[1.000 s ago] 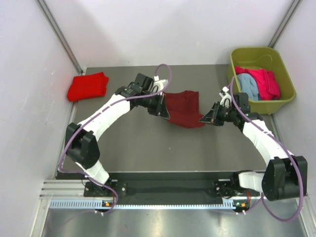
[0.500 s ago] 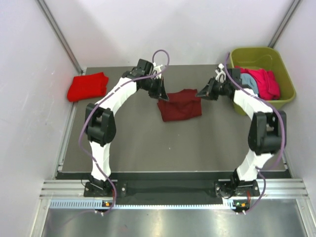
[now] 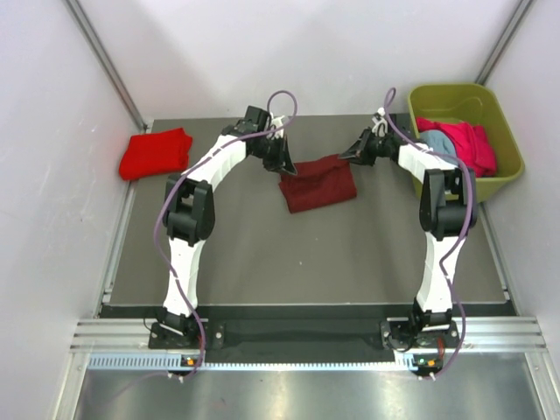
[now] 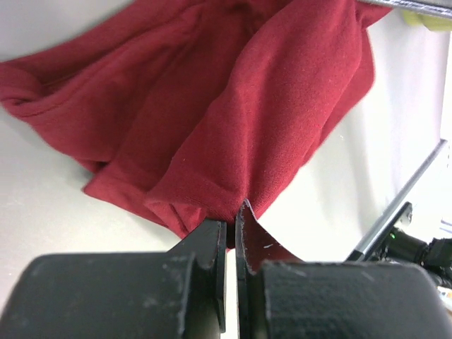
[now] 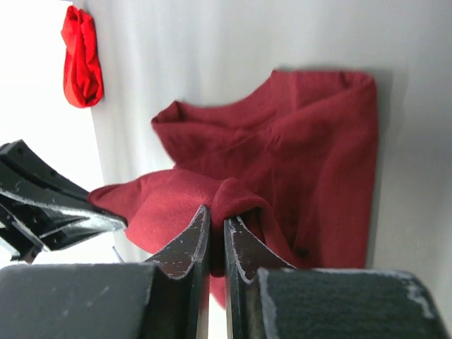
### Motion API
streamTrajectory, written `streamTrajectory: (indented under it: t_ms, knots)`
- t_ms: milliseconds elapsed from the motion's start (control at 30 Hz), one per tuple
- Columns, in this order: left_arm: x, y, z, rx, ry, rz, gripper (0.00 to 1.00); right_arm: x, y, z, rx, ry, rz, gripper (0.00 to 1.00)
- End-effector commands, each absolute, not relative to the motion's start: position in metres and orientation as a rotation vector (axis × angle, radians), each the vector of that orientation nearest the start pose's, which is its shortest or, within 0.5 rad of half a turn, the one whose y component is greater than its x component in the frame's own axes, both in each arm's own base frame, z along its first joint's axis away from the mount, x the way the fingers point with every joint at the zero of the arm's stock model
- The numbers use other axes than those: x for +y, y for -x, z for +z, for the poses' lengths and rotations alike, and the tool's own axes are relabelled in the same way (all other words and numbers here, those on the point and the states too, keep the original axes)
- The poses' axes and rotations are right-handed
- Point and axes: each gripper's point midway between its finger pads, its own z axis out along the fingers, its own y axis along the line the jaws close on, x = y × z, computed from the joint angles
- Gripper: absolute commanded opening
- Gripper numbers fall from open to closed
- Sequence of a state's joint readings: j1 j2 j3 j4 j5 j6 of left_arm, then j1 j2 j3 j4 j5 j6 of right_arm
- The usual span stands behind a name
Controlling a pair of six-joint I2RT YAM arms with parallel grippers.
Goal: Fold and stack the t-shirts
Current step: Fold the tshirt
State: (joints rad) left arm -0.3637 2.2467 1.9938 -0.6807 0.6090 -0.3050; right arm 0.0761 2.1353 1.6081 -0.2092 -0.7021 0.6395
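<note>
The dark maroon t-shirt point(image 3: 318, 182) lies bunched at the back middle of the table. My left gripper point(image 3: 286, 166) is shut on the shirt's left edge; in the left wrist view the cloth point(image 4: 233, 106) runs down into the pinched tips point(image 4: 231, 220). My right gripper point(image 3: 347, 157) is shut on a fold at the shirt's right edge, and the right wrist view shows maroon cloth point(image 5: 296, 162) wrapped over its tips point(image 5: 217, 215). A bright red t-shirt point(image 3: 156, 152) lies folded at the back left.
An olive-green tub point(image 3: 464, 187) stands at the back right, holding a pink shirt point(image 3: 468, 144) and a light blue one point(image 3: 437, 150). White walls with slanted metal posts close in both sides. The arm bases sit on a rail at the near edge.
Both grippers have swung from mid-table toward the back edge, carrying the maroon shirt's edge with them. The shirt now lies farther back and more compact.
</note>
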Motion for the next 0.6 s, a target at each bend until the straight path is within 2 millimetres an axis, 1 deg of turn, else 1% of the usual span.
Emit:
streamTrajectory:
  t_ms: [0, 33, 67, 100, 133, 167, 267, 300, 333, 367, 400, 433, 467, 500, 533, 567]
  knots:
    - [-0.281, -0.480, 0.131, 2.486, -0.292, -0.989, 0.00, 0.177, -0.547, 0.141, 2.220, -0.222, 1.168, 0.00]
    - [-0.278, -0.484, 0.130, 2.482, -0.284, -0.963, 0.00, 0.178, -0.550, 0.141, 2.216, -0.220, 1.165, 0.00]
    - [-0.274, -0.488, 0.126, 2.487, -0.273, -0.943, 0.00, 0.180, -0.553, 0.135, 2.223, -0.220, 1.164, 0.00]
    - [-0.272, -0.493, 0.127, 2.476, -0.274, -0.929, 0.00, 0.182, -0.558, 0.140, 2.205, -0.208, 1.163, 0.00]
    - [-0.269, -0.497, 0.126, 2.475, -0.269, -0.902, 0.00, 0.183, -0.561, 0.140, 2.200, -0.205, 1.158, 0.00]
    - [-0.265, -0.501, 0.121, 2.481, -0.255, -0.886, 0.00, 0.186, -0.565, 0.137, 2.201, -0.203, 1.157, 0.00]
    - [-0.260, -0.508, 0.117, 2.482, -0.236, -0.841, 0.00, 0.190, -0.568, 0.128, 2.209, -0.202, 1.160, 0.00]
    - [-0.261, -0.510, 0.115, 2.482, -0.230, -0.841, 0.01, 0.192, -0.568, 0.127, 2.210, -0.201, 1.162, 0.02]
    - [-0.261, -0.510, 0.114, 2.483, -0.228, -0.836, 0.04, 0.194, -0.568, 0.125, 2.214, -0.201, 1.161, 0.08]
    - [-0.261, -0.511, 0.113, 2.482, -0.226, -0.835, 0.07, 0.196, -0.568, 0.125, 2.212, -0.194, 1.166, 0.12]
    - [-0.262, -0.513, 0.114, 2.479, -0.222, -0.830, 0.15, 0.197, -0.568, 0.127, 2.205, -0.186, 1.166, 0.16]
    - [-0.262, -0.514, 0.114, 2.476, -0.222, -0.828, 0.19, 0.197, -0.568, 0.129, 2.201, -0.184, 1.161, 0.34]
    - [-0.262, -0.516, 0.116, 2.469, -0.223, -0.823, 0.23, 0.196, -0.568, 0.135, 2.189, -0.175, 1.158, 0.40]
    - [-0.259, -0.519, 0.120, 2.460, -0.220, -0.796, 0.45, 0.195, -0.569, 0.138, 2.182, -0.163, 1.149, 0.43]
    - [-0.258, -0.521, 0.123, 2.453, -0.221, -0.775, 0.52, 0.194, -0.569, 0.142, 2.174, -0.157, 1.147, 0.46]
    - [-0.257, -0.524, 0.133, 2.424, -0.246, -0.756, 0.56, 0.191, -0.569, 0.152, 2.157, -0.149, 1.142, 0.48]
